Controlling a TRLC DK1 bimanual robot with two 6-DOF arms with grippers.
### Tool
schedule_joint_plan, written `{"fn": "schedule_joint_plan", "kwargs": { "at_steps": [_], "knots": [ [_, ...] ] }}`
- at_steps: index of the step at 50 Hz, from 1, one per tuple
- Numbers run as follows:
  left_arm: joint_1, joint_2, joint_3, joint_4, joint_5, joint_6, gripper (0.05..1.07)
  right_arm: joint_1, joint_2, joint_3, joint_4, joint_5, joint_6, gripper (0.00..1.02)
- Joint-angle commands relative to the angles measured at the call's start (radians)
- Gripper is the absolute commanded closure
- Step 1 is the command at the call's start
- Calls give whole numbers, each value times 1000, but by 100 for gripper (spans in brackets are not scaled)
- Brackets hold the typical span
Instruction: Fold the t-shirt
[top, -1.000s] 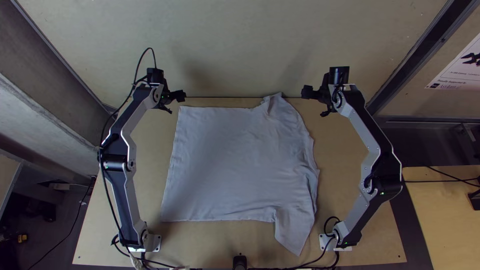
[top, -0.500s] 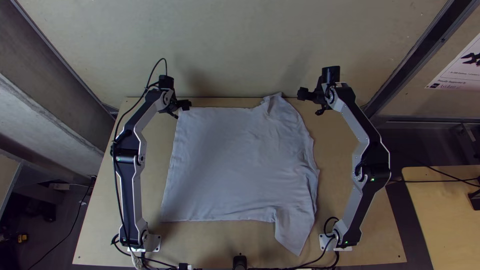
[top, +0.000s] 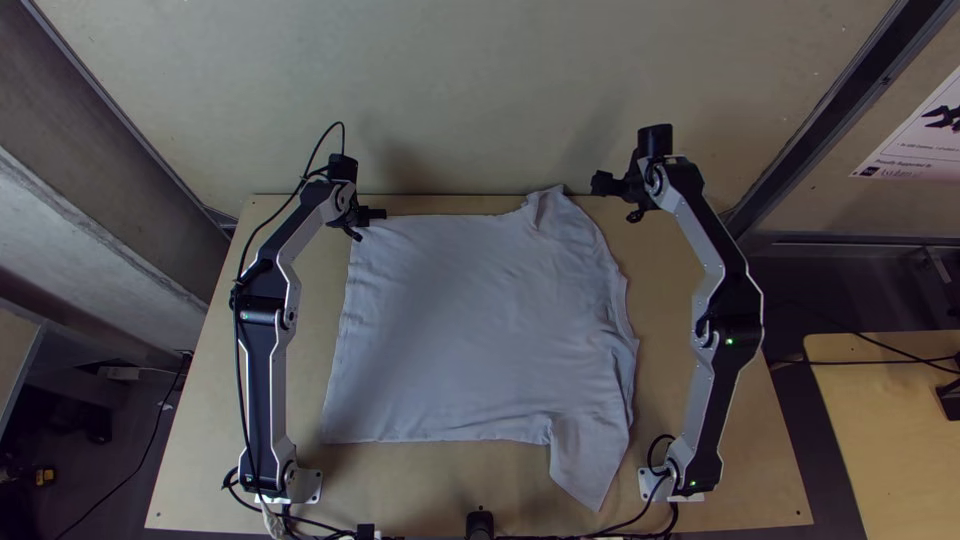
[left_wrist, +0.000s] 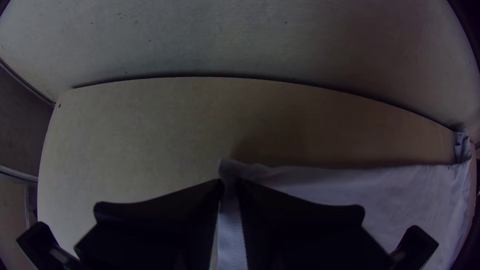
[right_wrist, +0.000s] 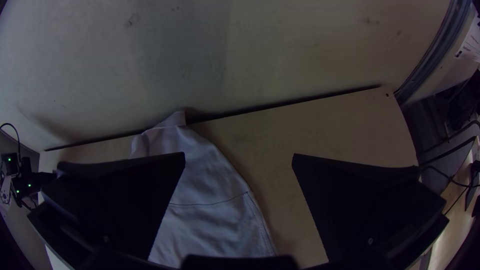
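The pale grey t-shirt (top: 470, 320) lies mostly spread on the table, with one sleeve pointing to the near edge and a bunched bit at the far right. My left gripper (top: 368, 224) is at its far left corner. In the left wrist view that gripper (left_wrist: 229, 186) is shut on the corner of the t-shirt (left_wrist: 310, 186), a little cloth puckering beyond the fingertips. My right gripper (top: 614, 199) stands open, holding nothing, right of the bunched far part. The right wrist view has this gripper (right_wrist: 239, 159) with its fingers wide apart and the t-shirt (right_wrist: 205, 180) below.
Bare wood of the table (top: 690, 290) shows between the t-shirt and the right arm. A wall (top: 480, 90) rises behind the table's far edge. Cables (top: 620, 525) run along the near edge, by a small black object (top: 480, 524).
The left gripper has come down and nearer to the t-shirt's far left corner and closed on it; that corner is slightly pulled in. The right gripper has shifted a little left.
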Motion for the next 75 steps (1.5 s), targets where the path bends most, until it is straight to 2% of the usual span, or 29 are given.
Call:
{"fn": "schedule_joint_plan", "kwargs": {
  "at_steps": [1,6,18,37,41,47,49,52,53,69,75],
  "knots": [
    [13,20,14,-40,-11,12,105,-2,105,103,-72,-23,21,4],
    [16,0,14,-51,-1,6,105,-2,187,223,-146,-49,21,4],
    [5,-37,12,-68,16,-17,105,21,264,240,-89,-50,18,10],
    [-10,-54,12,-77,16,-26,105,56,387,263,-19,-49,-19,11],
    [-8,-57,12,-79,15,-26,105,68,405,267,-13,-49,-46,23],
    [-1,-61,12,-79,15,-25,105,87,425,266,-16,-49,-77,53],
    [2,-63,12,-79,15,-25,105,91,428,266,-17,-49,-81,68],
    [7,-66,12,-80,15,-25,105,93,430,267,-6,-47,-95,97],
    [7,-66,12,-79,15,-25,105,93,430,266,-3,-49,-95,100],
    [10,-93,12,-80,16,-49,105,48,349,255,-5,-35,-75,100],
    [16,-113,14,-74,55,-77,105,24,301,246,-9,-33,-72,100]
  ]
}}
